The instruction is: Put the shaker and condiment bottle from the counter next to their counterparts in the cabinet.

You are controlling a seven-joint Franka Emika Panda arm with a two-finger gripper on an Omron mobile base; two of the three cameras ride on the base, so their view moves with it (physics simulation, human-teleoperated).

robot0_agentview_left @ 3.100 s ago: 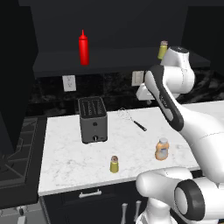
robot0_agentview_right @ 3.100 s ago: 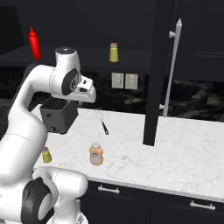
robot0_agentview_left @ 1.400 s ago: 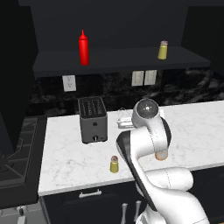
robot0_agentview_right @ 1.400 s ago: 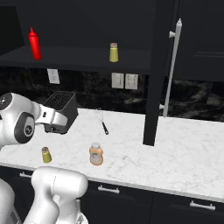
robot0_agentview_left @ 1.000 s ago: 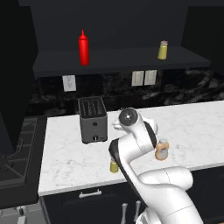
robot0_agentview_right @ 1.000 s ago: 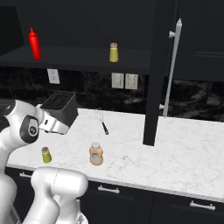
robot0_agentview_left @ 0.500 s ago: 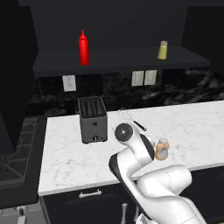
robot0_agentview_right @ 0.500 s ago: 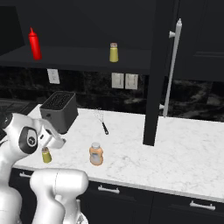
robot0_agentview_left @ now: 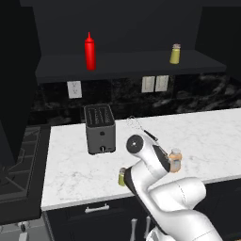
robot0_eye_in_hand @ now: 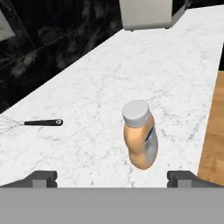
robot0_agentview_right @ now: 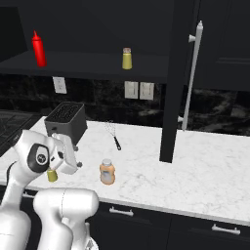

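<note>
The gripper [robot0_eye_in_hand: 112,177] hangs low with its fingers spread wide, lined up on the condiment bottle [robot0_eye_in_hand: 140,134] standing on the counter [robot0_eye_in_hand: 100,83], likely to straddle it. The shaker [robot0_agentview_right: 52,175] waits nearby

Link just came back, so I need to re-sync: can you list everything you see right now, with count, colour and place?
condiment bottle: 1, orange-tan with whitish cap, upright near the counter's front edge
shaker: 1, yellow-olive, on the counter beside the arm
twin shaker: 1, yellow-olive with tan cap, on the cabinet shelf
red squeeze bottle: 1, red, on the cabinet shelf
toaster: 1, dark grey, at the back of the counter
whisk: 1, wire with black handle, lying on the counter
wall outlets: 3, white, on the backsplash
counter: 1, white marbled
cabinet: 1, near-black, open shelf
claw: 1, dark fingertips spread wide, condiment bottle ahead of them, untouched
</note>
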